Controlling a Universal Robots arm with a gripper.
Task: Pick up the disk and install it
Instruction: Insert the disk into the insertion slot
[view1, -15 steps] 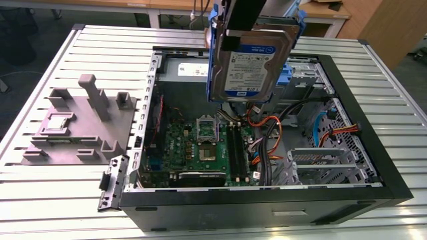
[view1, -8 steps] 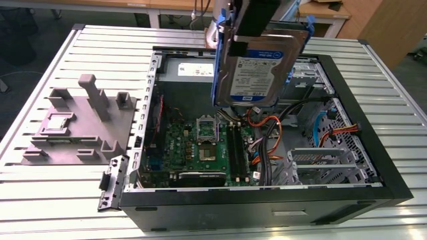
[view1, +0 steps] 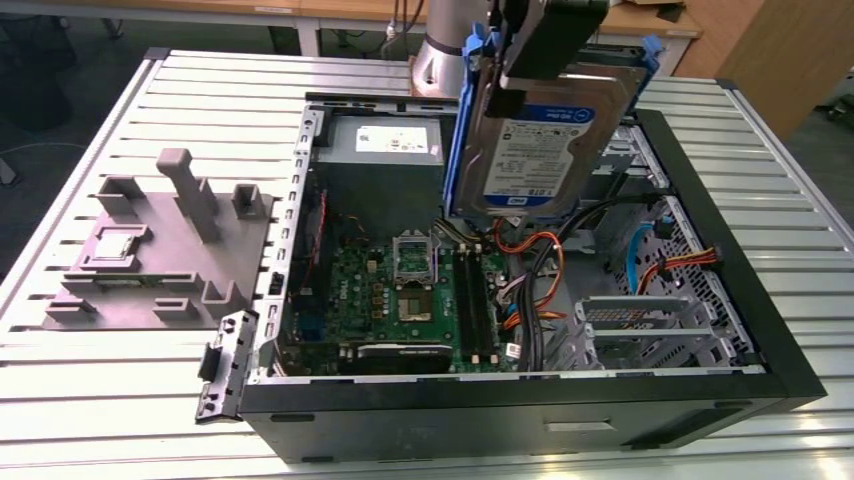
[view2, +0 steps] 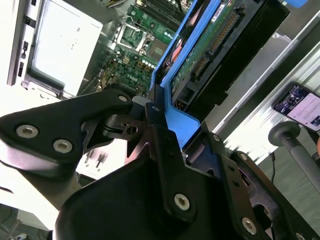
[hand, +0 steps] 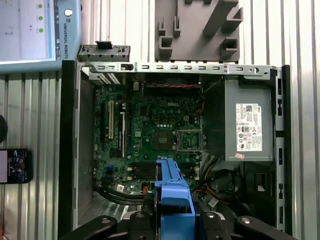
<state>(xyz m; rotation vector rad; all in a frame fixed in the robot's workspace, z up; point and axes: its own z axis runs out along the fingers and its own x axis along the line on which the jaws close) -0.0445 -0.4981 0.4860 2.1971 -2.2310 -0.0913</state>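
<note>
The disk (view1: 541, 140) hangs upright above the open computer case (view1: 747, 330), label facing the exterior camera, blue bracket rails along its edges. My gripper (view1: 514, 85) comes down from above and is shut on the disk's upper end. In the second wrist view the black fingers (view2: 157, 125) clamp the blue rail (view2: 182, 120), and the disk's green circuit side (view2: 210, 45) runs away from them. In the first wrist view the blue bracket (hand: 172, 192) sticks out from the gripper (hand: 172, 217) over the motherboard (hand: 150, 130).
Inside the case are the grey power-supply box (view1: 387, 145), the motherboard (view1: 400, 290), orange and black cables (view1: 541, 260) and a metal drive cage (view1: 641, 325). A grey fixture block (view1: 160, 250) stands on the slatted table at the exterior view's left. A phone (hand: 12, 165) lies beside the case.
</note>
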